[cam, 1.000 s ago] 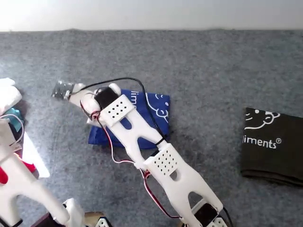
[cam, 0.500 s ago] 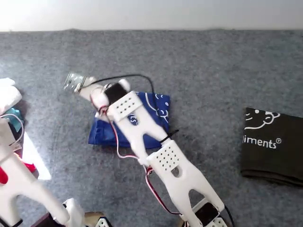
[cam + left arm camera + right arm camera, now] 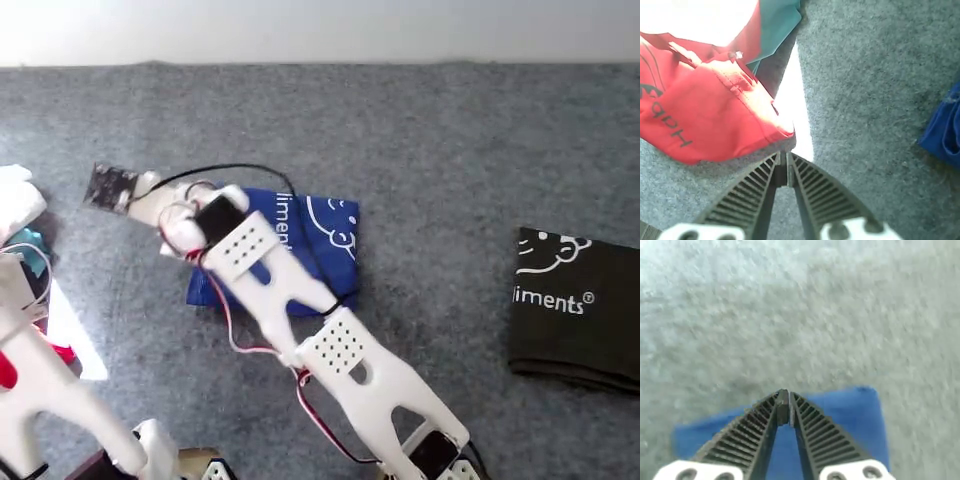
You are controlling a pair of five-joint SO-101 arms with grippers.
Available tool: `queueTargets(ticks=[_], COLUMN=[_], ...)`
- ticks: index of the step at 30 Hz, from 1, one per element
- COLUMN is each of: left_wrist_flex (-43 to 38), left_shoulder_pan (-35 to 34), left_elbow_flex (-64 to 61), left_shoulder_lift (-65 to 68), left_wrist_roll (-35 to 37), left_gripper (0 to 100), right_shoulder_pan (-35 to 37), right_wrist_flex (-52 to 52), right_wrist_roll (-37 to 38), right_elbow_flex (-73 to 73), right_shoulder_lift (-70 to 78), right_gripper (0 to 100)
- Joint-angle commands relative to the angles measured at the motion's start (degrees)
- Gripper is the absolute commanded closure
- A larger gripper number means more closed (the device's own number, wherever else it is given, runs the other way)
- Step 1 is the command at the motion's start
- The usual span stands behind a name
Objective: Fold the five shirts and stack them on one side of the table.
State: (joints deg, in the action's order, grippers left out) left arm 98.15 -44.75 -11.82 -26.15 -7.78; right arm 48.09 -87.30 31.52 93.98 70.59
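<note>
A folded blue shirt (image 3: 322,238) lies left of the table's middle, and my right arm stretches across it. My right gripper (image 3: 110,187) hangs shut just past the shirt's left edge, over bare carpet. In the right wrist view the shut gripper (image 3: 782,407) meets at the border of the blue shirt (image 3: 845,412), with nothing seen between the fingers. My left gripper (image 3: 785,169) is shut and empty, close beside a crumpled red shirt (image 3: 700,115). A folded dark shirt (image 3: 575,305) rests at the right edge.
At the left edge lies a loose pile of white (image 3: 18,205), teal (image 3: 25,245) and red cloth (image 3: 6,370). My left arm (image 3: 45,395) stands at the lower left. Grey carpet (image 3: 450,150) covers the table; a white wall runs along the far side.
My right gripper swung a little toward the far side and the right, then back to the left, past the blue shirt's edge. The shirts and the left arm stayed put.
</note>
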Motion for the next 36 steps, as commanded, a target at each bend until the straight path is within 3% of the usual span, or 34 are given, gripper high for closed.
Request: queueTargets(ticks=[1,6,11,15,21,25,36], left_wrist_flex=[-0.88,-0.88,-0.88,-0.97,-1.05,-1.05,-1.85], left_shoulder_pan=[0.18,0.44,0.53,0.53,0.53,0.53,0.26], left_elbow_flex=[0.48,0.48,0.40,0.40,0.40,0.40,0.40], left_shoulder_lift=[-0.62,-0.62,-0.62,-0.53,-0.26,-0.26,-0.53], left_wrist_roll=[0.44,0.44,0.44,0.44,0.44,0.44,0.44], left_gripper=[98,98,98,98,98,98,98], right_shoulder_pan=[-4.00,-5.58,-8.84,-11.12,-13.23,-11.12,-0.40], right_wrist_flex=[-5.76,-15.69,-15.78,-15.87,-15.78,-14.64,-5.49], right_wrist_roll=[0.26,0.18,-6.59,-6.68,-6.77,-6.77,-6.51], right_elbow_flex=[2.37,2.37,1.41,-8.00,-34.11,-47.65,-48.79], right_shoulder_lift=[-6.46,-8.57,-11.56,-16.48,-29.23,-33.19,-22.20], right_gripper=[98.9,98.9,98.9,98.9,98.6,98.4,98.7])
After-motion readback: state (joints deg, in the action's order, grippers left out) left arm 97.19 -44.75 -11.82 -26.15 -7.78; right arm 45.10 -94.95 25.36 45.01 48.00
